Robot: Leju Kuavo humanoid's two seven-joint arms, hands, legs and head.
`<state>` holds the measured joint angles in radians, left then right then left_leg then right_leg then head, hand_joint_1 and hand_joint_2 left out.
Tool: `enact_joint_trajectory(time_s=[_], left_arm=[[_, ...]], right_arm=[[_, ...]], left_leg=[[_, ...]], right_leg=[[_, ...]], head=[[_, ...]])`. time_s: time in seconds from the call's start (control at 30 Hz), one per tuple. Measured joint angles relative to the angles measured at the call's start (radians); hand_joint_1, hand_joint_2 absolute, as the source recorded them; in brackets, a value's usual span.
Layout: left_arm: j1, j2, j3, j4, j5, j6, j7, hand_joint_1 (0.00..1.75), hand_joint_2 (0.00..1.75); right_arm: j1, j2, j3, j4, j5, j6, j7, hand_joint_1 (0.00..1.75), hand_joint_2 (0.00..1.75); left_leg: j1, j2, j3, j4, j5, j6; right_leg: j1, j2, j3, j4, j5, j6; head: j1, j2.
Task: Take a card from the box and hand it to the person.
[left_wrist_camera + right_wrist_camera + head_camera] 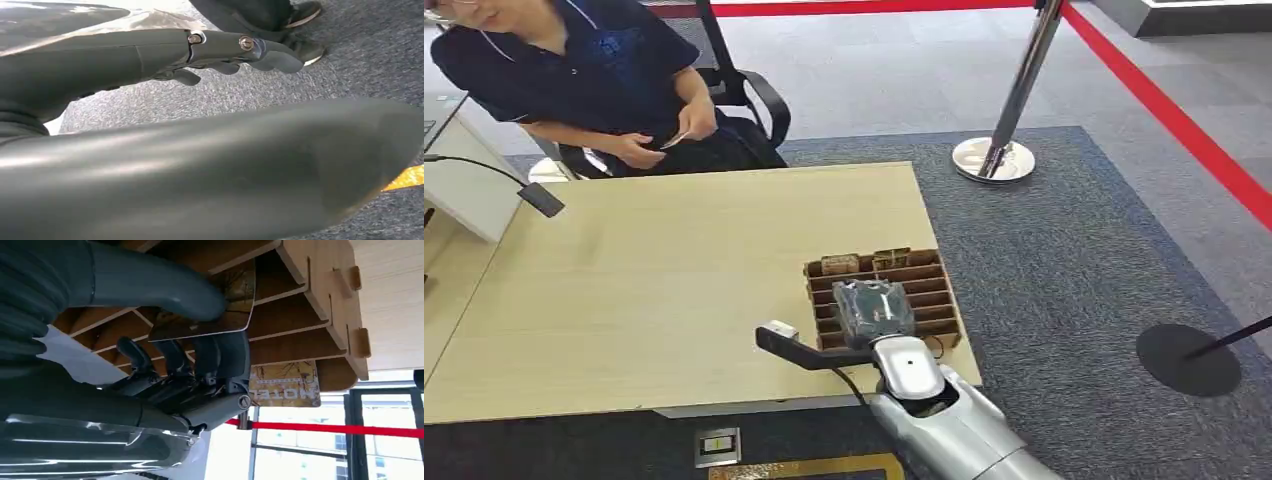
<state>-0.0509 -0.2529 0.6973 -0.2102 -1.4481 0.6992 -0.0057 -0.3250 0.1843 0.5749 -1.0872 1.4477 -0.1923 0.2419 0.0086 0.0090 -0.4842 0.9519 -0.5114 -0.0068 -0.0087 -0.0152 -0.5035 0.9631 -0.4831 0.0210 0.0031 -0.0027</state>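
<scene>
A brown slotted cardboard box [948, 300] stands at the near right corner of the wooden table [654, 290]. My right hand [874, 310] is down over its middle slots. In the right wrist view the thumb and fingers [220, 355] pinch a glossy patterned card [235, 305] that stands partly in a slot of the box [320, 285]. Another card [285, 385] printed "MOTEL" sits in a farther slot, and two cards [839, 264] stand in the box's back row. A person [574, 70] sits at the table's far left, holding a small card. My left hand [225, 50] hangs over the carpet with nothing in it.
A black handle-like part of my right arm sticks out over the table's front edge beside the box. A microphone [542, 198] juts in at the left. A chrome stanchion [994, 160] stands on the carpet behind the table, and a black round base [1189, 360] lies at the right.
</scene>
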Motion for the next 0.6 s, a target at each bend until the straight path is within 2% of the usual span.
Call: enact_joint_trajectory(time_s=[0.13, 0.2, 0.27, 0.43, 0.6], left_arm=[[0.000, 0.000, 0.000, 0.000, 0.000, 0.000, 0.000, 0.00, 0.00], [0.000, 0.000, 0.000, 0.000, 0.000, 0.000, 0.000, 0.00, 0.00], [0.000, 0.000, 0.000, 0.000, 0.000, 0.000, 0.000, 0.00, 0.00], [0.000, 0.000, 0.000, 0.000, 0.000, 0.000, 0.000, 0.00, 0.00], [0.000, 0.000, 0.000, 0.000, -0.002, 0.000, 0.000, 0.00, 0.00]], right_arm=[[0.000, 0.000, 0.000, -0.003, 0.000, 0.001, -0.001, 1.48, 1.75], [0.000, 0.000, 0.000, -0.003, 0.000, 0.001, -0.001, 1.59, 1.75], [0.000, 0.000, 0.000, -0.003, 0.000, 0.001, -0.001, 1.61, 1.75], [0.004, -0.004, 0.000, -0.029, -0.005, -0.005, -0.013, 1.57, 1.75], [0.007, -0.015, 0.000, -0.084, -0.062, 0.018, -0.065, 1.50, 1.75]], left_leg=[[0.000, 0.000, 0.000, 0.000, 0.000, 0.000], [0.000, 0.000, 0.000, 0.000, 0.000, 0.000], [0.000, 0.000, 0.000, 0.000, 0.000, 0.000], [0.000, 0.000, 0.000, 0.000, 0.000, 0.000], [0.000, 0.000, 0.000, 0.000, 0.000, 0.000]], right_leg=[[0.000, 0.000, 0.000, 0.000, 0.000, 0.000], [0.000, 0.000, 0.000, 0.000, 0.000, 0.000], [0.000, 0.000, 0.000, 0.000, 0.000, 0.000], [0.000, 0.000, 0.000, 0.000, 0.000, 0.000], [0.000, 0.000, 0.000, 0.000, 0.000, 0.000]], head=[[0.000, 0.000], [0.000, 0.000], [0.000, 0.000], [0.000, 0.000], [0.000, 0.000]])
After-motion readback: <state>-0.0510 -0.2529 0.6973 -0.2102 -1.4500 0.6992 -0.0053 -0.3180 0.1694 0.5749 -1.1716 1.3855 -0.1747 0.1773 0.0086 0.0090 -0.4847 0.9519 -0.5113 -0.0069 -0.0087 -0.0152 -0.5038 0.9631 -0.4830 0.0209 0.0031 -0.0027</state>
